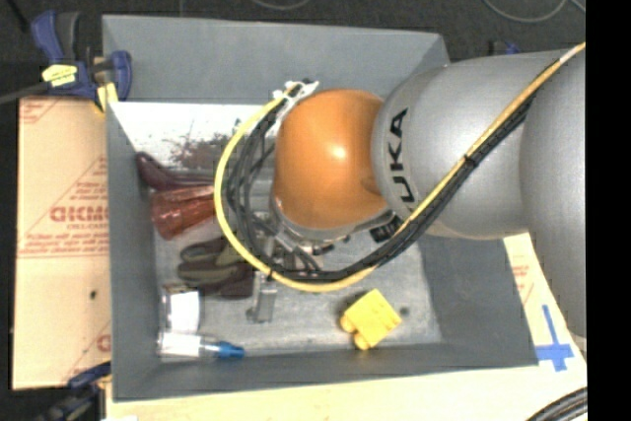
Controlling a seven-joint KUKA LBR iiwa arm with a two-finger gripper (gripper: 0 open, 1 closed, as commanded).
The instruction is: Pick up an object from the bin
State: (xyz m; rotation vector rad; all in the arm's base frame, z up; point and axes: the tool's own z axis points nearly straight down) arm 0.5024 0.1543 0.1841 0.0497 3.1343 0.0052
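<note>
The gripper (262, 296) sat by a dark brown thing (210, 267) at 8 o'clock. I couldn't tell if it was apart or together. Crowding might have spoiled the grab.

Inventory: one yellow block (372, 319). Left of the yellow block: one blue-capped white tube (197, 347), one small white piece (183, 311), one reddish-brown piece (182, 212), two dark brown pieces (209, 263).

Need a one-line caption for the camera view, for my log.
KUKA arm reaches into the grey bin over dark brown things at left; yellow block and blue-capped tube lie nearby.
</note>
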